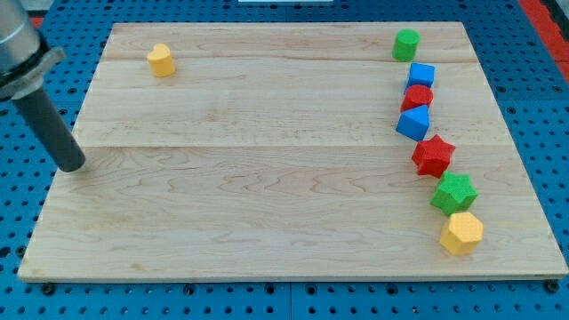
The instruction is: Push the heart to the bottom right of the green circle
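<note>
A yellow heart [161, 60] lies near the board's top left. A green circle [406, 44] stands at the top right, far to the heart's right. My tip [72, 165] rests at the board's left edge, well below and left of the heart, touching no block. The rod slants up to the view's top left corner.
Below the green circle a column of blocks runs down the right side: blue cube [421, 75], red block [417, 96], blue triangle [412, 123], red star [433, 156], green star [454, 193], yellow hexagon [461, 233]. The wooden board [267, 196] lies on a blue pegboard.
</note>
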Action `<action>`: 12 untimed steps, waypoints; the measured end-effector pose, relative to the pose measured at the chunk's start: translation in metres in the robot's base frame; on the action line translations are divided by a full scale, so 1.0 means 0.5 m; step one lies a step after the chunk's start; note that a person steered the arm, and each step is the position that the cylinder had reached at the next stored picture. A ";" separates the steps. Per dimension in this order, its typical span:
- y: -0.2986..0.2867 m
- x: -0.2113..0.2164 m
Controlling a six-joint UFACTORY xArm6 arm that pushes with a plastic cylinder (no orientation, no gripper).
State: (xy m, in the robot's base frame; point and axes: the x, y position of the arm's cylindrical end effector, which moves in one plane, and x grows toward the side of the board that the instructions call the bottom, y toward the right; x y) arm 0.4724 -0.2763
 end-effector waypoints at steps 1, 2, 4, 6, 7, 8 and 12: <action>-0.056 -0.057; -0.057 -0.063; -0.054 -0.281; 0.183 -0.389; 0.216 -0.421; 0.368 -0.426; 0.788 -0.456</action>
State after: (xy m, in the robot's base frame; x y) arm 0.2444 0.1179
